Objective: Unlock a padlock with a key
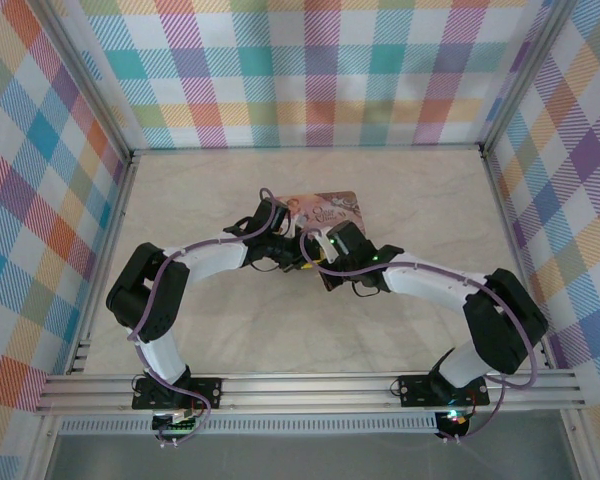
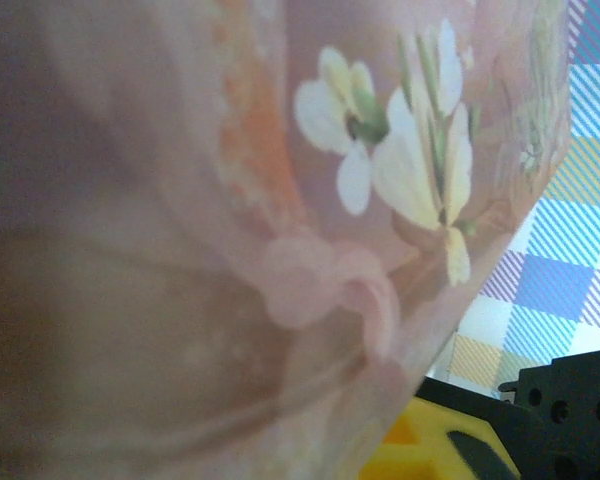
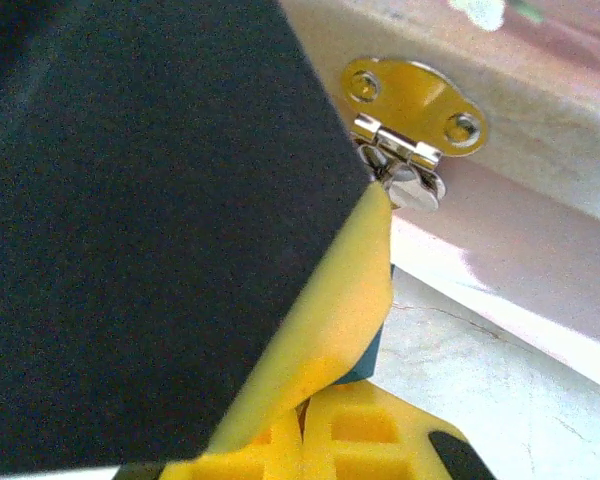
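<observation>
Start at the left of the pink tin point(image 1: 332, 207). Your left hand point(image 1: 280, 238) sits at its near-left corner, so close that the left wrist view has the tin's painted face as a blurred wash of pink with cream-white flowers. One yellow finger point(image 2: 420, 452) pokes in under the tin's edge, beside a black perforated bracket point(image 2: 570, 410). This hand is nearly shut, but you cannot tell whether it has hold of anything.

At the tin's near side sits your right hand point(image 1: 318, 258). In its wrist view a flat matte-black slab point(image 3: 140, 220) with a soft yellow edge stands in the way and covers much of the tin's side wall. Past it you see a glossy gold oval hasp plate point(image 3: 415, 98) with two rivets, and a small silvery clasp point(image 3: 408, 172) hanging from it. Below the clasp a dark-teal bit point(image 3: 368, 345) peeks from under the slab's edge. You cannot tell whether that is the padlock, nor where the key is. Ribbed yellow fingers point(image 3: 350, 430) sit almost together below it, but the slab hides their tips, so you cannot tell whether this shut hand holds something thin.

The tin rests mid-tabletop point(image 1: 200, 190), on a smooth beige sheet veined like marble. Pastel plaid walls point(image 1: 300, 70) stand behind and to both sides of the tin, and a ridged aluminium rail point(image 1: 310, 390) runs along the edge nearest you.
</observation>
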Available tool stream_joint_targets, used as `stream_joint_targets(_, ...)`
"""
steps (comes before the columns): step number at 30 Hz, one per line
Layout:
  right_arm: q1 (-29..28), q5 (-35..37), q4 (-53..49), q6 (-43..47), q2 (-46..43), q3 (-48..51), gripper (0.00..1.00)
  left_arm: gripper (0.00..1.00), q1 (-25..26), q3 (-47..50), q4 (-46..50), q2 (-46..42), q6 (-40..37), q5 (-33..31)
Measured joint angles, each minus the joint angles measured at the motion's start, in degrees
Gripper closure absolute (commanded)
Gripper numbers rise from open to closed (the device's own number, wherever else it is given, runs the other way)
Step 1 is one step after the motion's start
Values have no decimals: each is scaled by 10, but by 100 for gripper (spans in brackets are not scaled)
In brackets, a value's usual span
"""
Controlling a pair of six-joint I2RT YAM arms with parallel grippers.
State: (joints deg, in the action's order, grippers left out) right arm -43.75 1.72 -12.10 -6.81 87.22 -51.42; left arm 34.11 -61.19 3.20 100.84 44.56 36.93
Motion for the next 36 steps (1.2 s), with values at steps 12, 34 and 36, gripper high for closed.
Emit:
stream_joint_targets(12,-1,-56,53,-15,96,12,100,60,0,93,-26,-43,15,-62)
stream_joint_targets(34,-1,-65,42,4,90,12,100,59,-59,134,54,-238,-9,-207)
stream_joint_targets(36,-1,-66,38,8,85,12,100,59,-67,135,64,-248,-14,-225)
